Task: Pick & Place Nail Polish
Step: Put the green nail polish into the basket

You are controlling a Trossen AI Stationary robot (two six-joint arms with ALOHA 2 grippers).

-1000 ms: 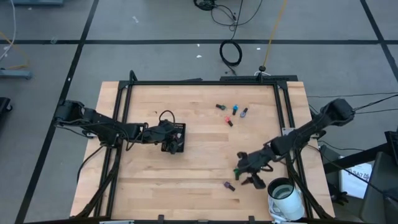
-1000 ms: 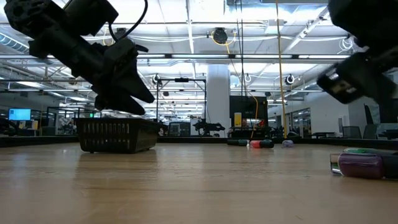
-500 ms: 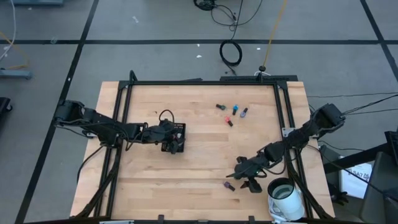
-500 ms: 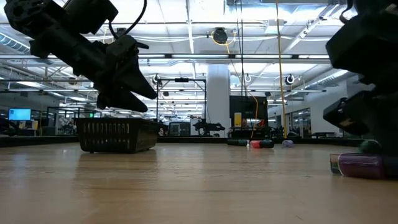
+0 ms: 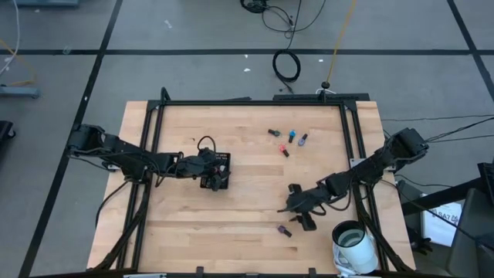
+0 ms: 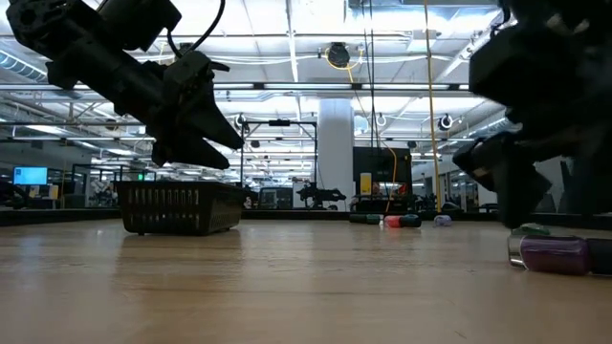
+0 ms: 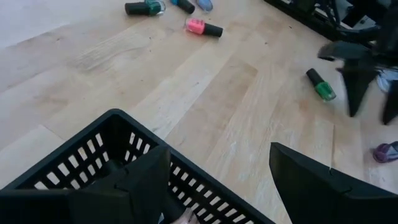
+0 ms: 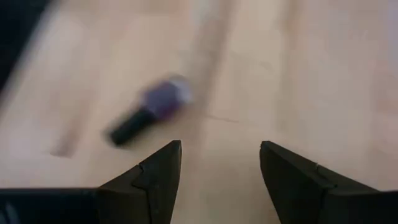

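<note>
At the left of the table, your left gripper (image 5: 217, 179) hangs over the small black slotted tray (image 5: 219, 174), its fingers spread apart and holding nothing; the left wrist view looks down into the tray (image 7: 118, 174) past those fingers. This arm appears to be waiting at the drop-off point.

Moving right, four nail polish bottles lie on their sides in a loose cluster (image 5: 287, 140) at the far middle of the table; among them are a pink one (image 7: 202, 27) and a teal one (image 7: 144, 8).

Further right and nearer, a green bottle (image 7: 321, 85) lies on the wood close to your right gripper (image 5: 297, 213), though the arm hides it from above. The purple bottle (image 5: 284, 230) lies just near of that gripper, apart from it. In the right wrist view the purple bottle (image 8: 149, 109) lies ahead of the two released fingers, not between them.

The step in hand looks like the approach for a pick. The next move likely calls for bringing the open fingers astride the bottle's body before clenching; a round bottle on its side may roll if nudged.

A white cup (image 5: 353, 238) stands at the near right corner. The surface is pale wooden planking in a black frame (image 5: 255, 103). Beyond it, the low view shows a large hall with ceiling lights (image 6: 287, 57).
</note>
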